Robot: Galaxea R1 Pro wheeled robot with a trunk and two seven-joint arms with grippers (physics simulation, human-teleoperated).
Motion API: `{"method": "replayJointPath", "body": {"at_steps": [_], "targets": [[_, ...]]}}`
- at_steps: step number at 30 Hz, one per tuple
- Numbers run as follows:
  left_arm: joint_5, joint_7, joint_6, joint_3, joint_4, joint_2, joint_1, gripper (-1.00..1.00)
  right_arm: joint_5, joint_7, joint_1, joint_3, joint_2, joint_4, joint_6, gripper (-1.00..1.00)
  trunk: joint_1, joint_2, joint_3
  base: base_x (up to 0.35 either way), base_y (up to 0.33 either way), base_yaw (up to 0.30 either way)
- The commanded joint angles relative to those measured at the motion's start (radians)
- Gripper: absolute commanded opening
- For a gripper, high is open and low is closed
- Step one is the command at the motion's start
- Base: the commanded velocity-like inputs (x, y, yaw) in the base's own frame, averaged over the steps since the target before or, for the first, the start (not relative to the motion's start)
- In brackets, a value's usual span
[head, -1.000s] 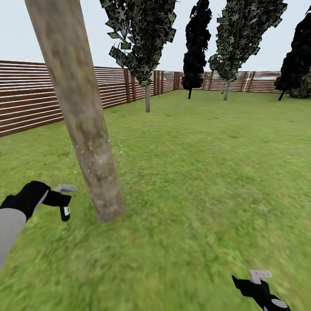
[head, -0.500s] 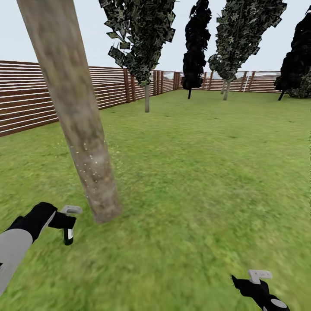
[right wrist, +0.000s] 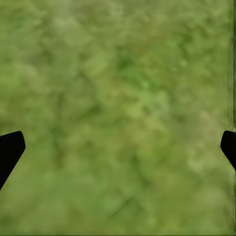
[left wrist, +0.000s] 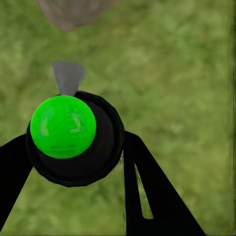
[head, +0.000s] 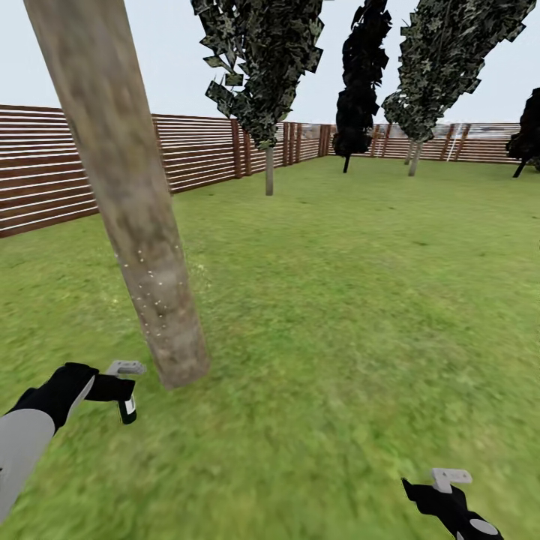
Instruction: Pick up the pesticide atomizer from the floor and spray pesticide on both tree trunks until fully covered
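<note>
My left gripper (head: 118,390) is shut on the pesticide atomizer (head: 128,406), low over the grass just left of the nearest tree trunk (head: 142,240). The bottle is black with a white label and a light grey trigger head (head: 125,367). That trunk leans, is mottled grey-brown, and carries tiny white specks on its lower part. In the left wrist view the atomizer's green spot (left wrist: 63,126) faces the camera between the black fingers (left wrist: 147,196), its nozzle toward the trunk base (left wrist: 73,12). A second tree (head: 268,169) stands farther back. My right gripper (head: 439,495) is open over bare grass (right wrist: 118,113).
A brown slatted fence (head: 45,180) runs along the left and the back of the lawn. More dark-leaved trees (head: 360,82) stand near the far fence. Open grass (head: 360,300) stretches to the right of the near trunk.
My left gripper with the atomizer has dropped lower beside the trunk base. The head view has turned slightly left, so the far trees sit further right. The right gripper has not moved.
</note>
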Motion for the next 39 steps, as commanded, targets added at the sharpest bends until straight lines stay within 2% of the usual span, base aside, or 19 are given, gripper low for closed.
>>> {"method": "replayJointPath", "body": {"at_steps": [1,6,13,24,39], "targets": [[-0.01,-0.007,0.002,-0.003,-0.002,-0.002,-0.001,-1.0,0.008,0.006,-0.001,-0.009,0.0,0.001,-0.004,1.0,0.0,0.0,-0.001,0.001,-0.274,0.001],[-0.011,-0.007,0.0,-0.003,-0.002,-0.019,-0.001,-1.0,0.008,0.006,-0.001,-0.009,0.0,0.001,-0.004,1.0,0.0,0.0,-0.001,0.0,-0.275,0.0],[-0.011,-0.007,0.0,-0.003,-0.005,-0.02,-0.001,-1.0,0.008,0.006,-0.001,-0.009,0.0,0.001,-0.004,1.0,0.0,0.0,-0.001,0.0,-0.275,0.028],[-0.011,-0.007,0.002,-0.002,-0.007,-0.02,-0.001,-1.0,0.009,0.006,-0.001,-0.009,0.0,0.001,-0.004,1.0,0.0,0.0,-0.001,0.011,-0.275,0.209],[-0.01,-0.007,0.002,-0.001,-0.008,-0.027,-0.001,-1.0,0.009,0.006,-0.001,-0.009,0.0,0.001,-0.004,1.0,0.0,0.0,-0.001,0.136,-0.28,0.005]]}}
